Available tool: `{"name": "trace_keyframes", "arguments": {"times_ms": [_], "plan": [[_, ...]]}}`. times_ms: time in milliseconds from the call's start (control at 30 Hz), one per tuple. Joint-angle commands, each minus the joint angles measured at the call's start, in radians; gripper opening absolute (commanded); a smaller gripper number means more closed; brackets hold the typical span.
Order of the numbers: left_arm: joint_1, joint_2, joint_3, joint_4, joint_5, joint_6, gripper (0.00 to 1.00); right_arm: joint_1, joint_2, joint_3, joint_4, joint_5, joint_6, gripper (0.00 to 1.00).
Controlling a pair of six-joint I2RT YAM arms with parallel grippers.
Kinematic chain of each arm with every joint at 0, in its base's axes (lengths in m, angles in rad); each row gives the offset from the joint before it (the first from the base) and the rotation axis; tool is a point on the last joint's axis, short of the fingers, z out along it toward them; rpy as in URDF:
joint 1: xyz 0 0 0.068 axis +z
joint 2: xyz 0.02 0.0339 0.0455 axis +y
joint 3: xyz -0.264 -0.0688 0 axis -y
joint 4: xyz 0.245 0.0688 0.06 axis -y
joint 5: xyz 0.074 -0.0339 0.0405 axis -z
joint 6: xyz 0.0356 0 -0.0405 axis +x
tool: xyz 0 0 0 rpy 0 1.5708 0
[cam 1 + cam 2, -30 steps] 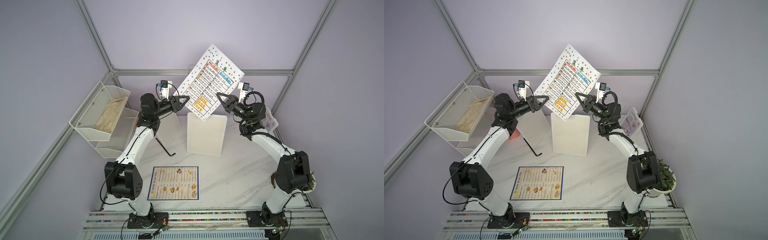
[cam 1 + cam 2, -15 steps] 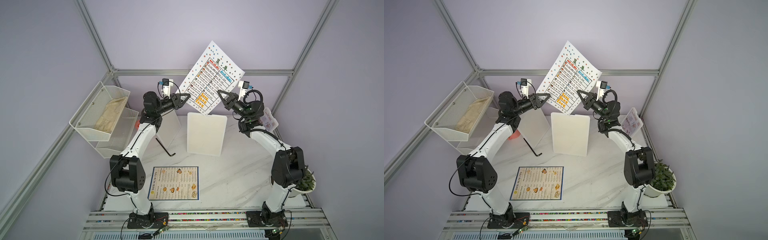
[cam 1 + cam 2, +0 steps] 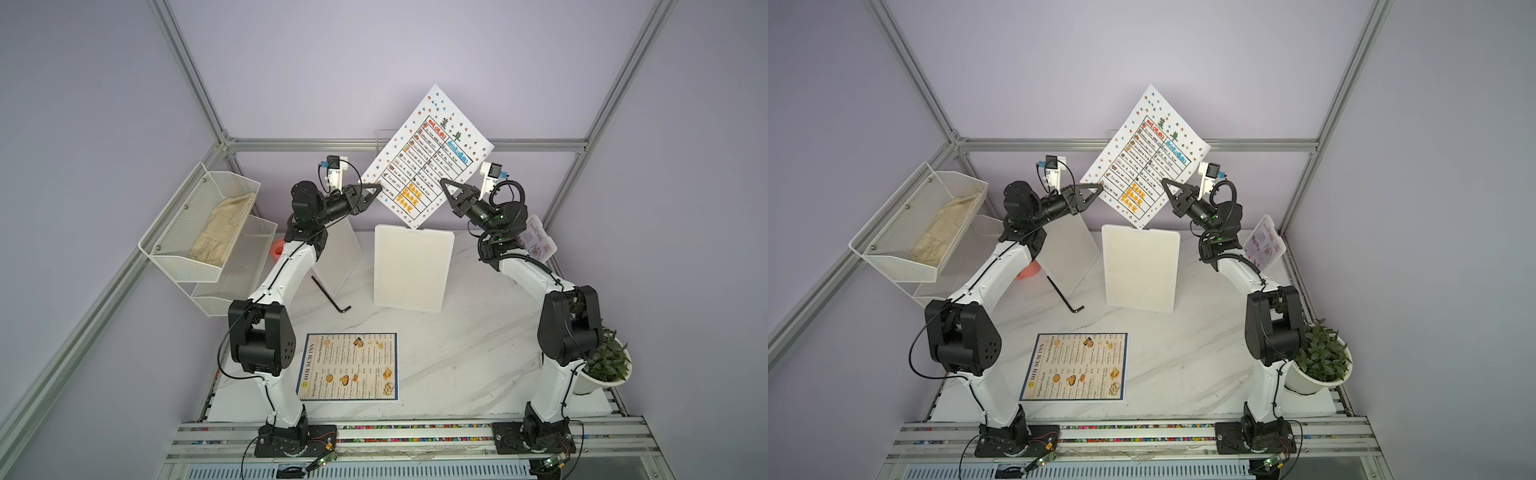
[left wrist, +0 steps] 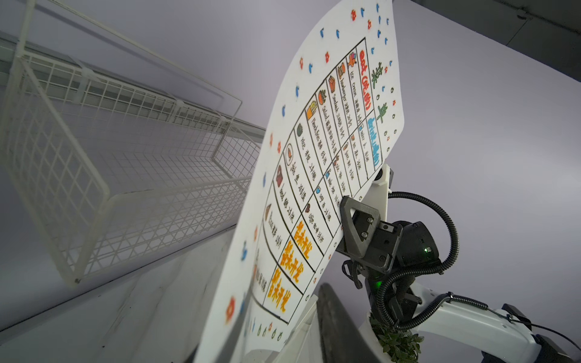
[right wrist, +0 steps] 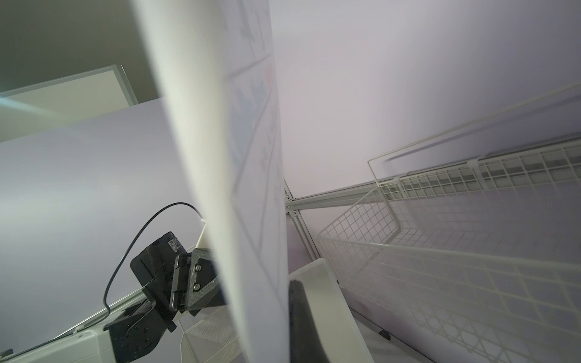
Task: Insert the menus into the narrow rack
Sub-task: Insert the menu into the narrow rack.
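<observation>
**Dotted sheet moved a little forward, close to the rack**
The white table sheet [image 3: 428,156] hangs tilted above the white board [image 3: 411,270], slightly further forward than a second ago. My right gripper [image 3: 444,183] pinches one edge. My left gripper [image 3: 375,188] meets the opposite edge, but I cannot tell if it grips. The wire rack [image 4: 125,188] is just behind, so insertion looks next.

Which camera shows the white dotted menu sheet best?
A top view: the whole white dotted menu sheet shows, tilted in mid-air, one edge clamped in the right pincer. The left wrist view gives its printed face close up but cuts off both ends; the right wrist view shows only a blurred, oblique strip.
</observation>
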Motion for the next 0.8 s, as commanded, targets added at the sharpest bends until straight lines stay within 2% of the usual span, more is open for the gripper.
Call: {"name": "trace_keyframes", "arguments": {"times_ms": [0, 767], "plan": [[0.004, 0.007, 0.071, 0.056, 0.004, -0.019, 0.38, -0.007, 0.013, 0.032, 0.063, -0.005, 0.033, 0.0], [-0.01, 0.026, 0.076, 0.058, 0.021, -0.024, 0.37, -0.009, 0.004, -0.009, 0.047, 0.011, 0.067, 0.0]]}}
